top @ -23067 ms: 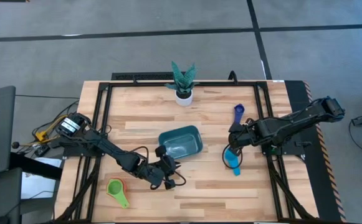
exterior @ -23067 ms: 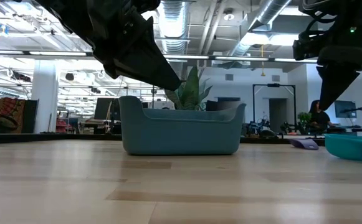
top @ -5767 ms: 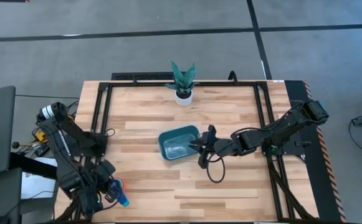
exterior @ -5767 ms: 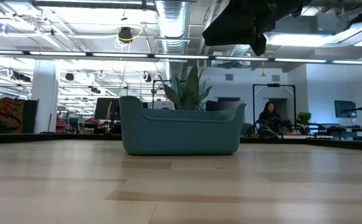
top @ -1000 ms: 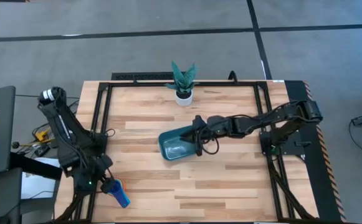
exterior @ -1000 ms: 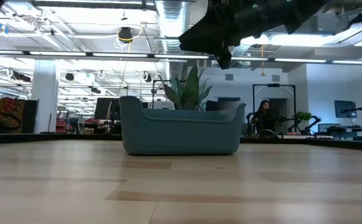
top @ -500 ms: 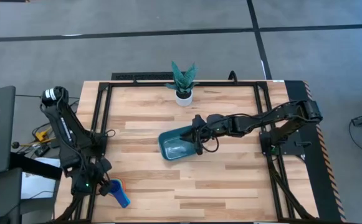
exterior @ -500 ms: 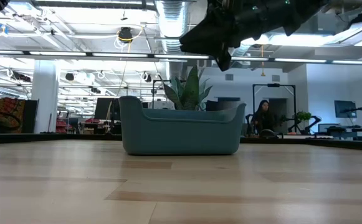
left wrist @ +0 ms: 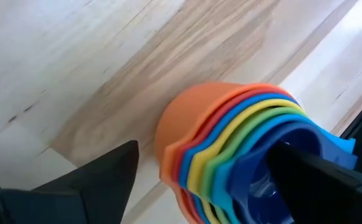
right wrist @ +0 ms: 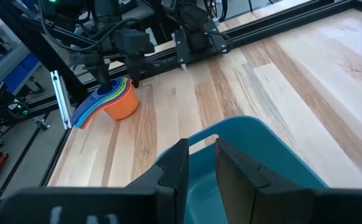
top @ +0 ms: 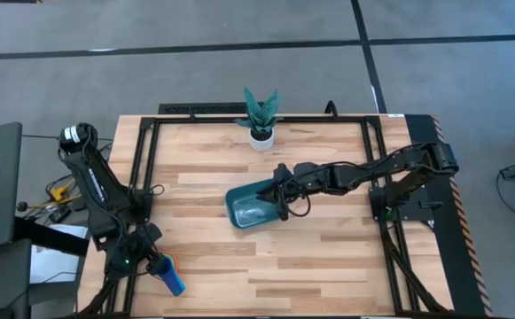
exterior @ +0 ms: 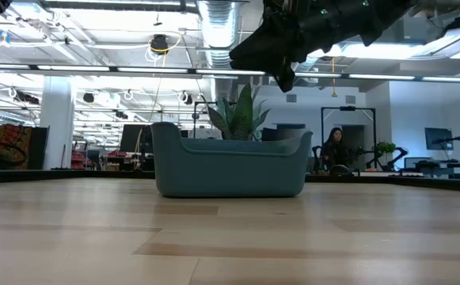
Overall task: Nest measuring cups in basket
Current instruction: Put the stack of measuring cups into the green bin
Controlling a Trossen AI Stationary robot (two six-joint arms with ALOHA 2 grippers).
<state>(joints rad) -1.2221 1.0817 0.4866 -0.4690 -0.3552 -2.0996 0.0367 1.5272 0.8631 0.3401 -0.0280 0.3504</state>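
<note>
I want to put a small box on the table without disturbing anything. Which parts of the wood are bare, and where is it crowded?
Bare wood lies between the basket and the table's near edge, and between the plant pot and the far-right corner. It is crowded at the basket, where the right gripper hangs, and at the near-left corner, where the left gripper is at the nested measuring cups.

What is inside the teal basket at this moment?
The basket looks empty in the high view, but the right gripper covers its right end. The nested cups lie on the table by the left gripper.
</note>
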